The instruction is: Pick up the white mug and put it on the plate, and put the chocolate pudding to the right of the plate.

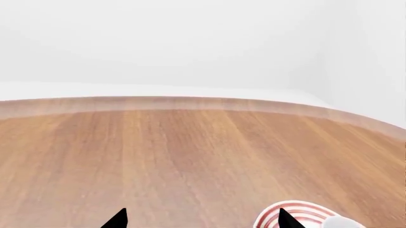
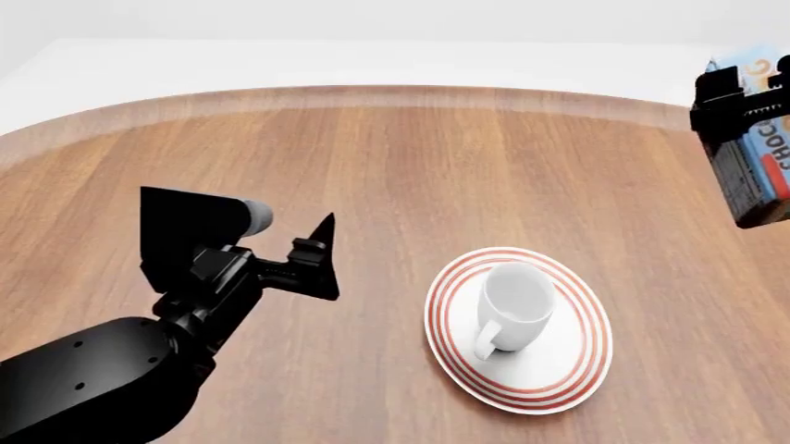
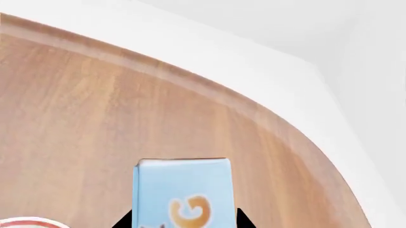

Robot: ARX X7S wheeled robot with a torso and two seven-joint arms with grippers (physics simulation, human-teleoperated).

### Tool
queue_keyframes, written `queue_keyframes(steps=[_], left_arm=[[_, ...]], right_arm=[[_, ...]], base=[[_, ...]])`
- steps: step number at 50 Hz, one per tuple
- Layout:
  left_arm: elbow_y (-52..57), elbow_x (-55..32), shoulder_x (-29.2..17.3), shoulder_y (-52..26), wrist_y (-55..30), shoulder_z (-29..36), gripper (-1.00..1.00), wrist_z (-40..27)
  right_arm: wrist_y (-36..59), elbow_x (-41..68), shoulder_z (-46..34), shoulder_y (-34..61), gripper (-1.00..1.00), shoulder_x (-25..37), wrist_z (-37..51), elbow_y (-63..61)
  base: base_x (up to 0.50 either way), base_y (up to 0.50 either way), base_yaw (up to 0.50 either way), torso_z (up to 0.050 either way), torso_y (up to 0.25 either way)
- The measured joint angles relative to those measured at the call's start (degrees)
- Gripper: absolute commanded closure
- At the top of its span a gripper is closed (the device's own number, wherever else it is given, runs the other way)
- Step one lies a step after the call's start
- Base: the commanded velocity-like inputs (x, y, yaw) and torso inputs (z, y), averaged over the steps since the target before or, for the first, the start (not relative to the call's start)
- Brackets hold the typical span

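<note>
The white mug (image 2: 516,305) stands upright on the red-ringed plate (image 2: 578,370) on the table, handle toward me. The plate's rim (image 1: 293,207) and a bit of the mug (image 1: 343,223) also show in the left wrist view. My left gripper (image 2: 324,259) hovers left of the plate, open and empty; its fingertips (image 1: 117,219) stand wide apart. At the far right edge of the head view my right gripper (image 2: 741,102) is shut on the chocolate pudding (image 2: 756,166), held above the table. The carton's light blue face (image 3: 184,190) fills the space between the right fingertips (image 3: 127,221).
The round wooden table (image 2: 370,176) has a paler rim band at its far edge (image 2: 370,97). White floor and walls lie beyond it.
</note>
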Motion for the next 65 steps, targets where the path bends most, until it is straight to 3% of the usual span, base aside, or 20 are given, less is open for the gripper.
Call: queue_keyframes(steps=[14, 31, 65], left_arm=[[-0.24, -0.05, 0.36, -0.05, -0.26, -0.09, -1.0, 0.31], [-0.53, -0.02, 0.65, 0.17, -0.31, -0.2, -1.0, 0.59], [-0.78, 0.55, 0.92, 1.4, 0.09, -0.25, -1.0, 0.65]], right_arm=[[5.1, -3.27, -4.11, 0.86, 1.0, -3.25, -5.25, 8.63], [7.43, -3.99, -7.54, -1.79, 1.0, -1.46, -9.61, 6.51], [-3.31, 10.25, 1.1, -15.31, 1.0, 7.7, -6.72, 4.28]], base=[[0.0, 0.0, 0.0, 0.0, 0.0], [0.0, 0.0, 0.0, 0.0, 0.0], [0.0, 0.0, 0.0, 0.0, 0.0]])
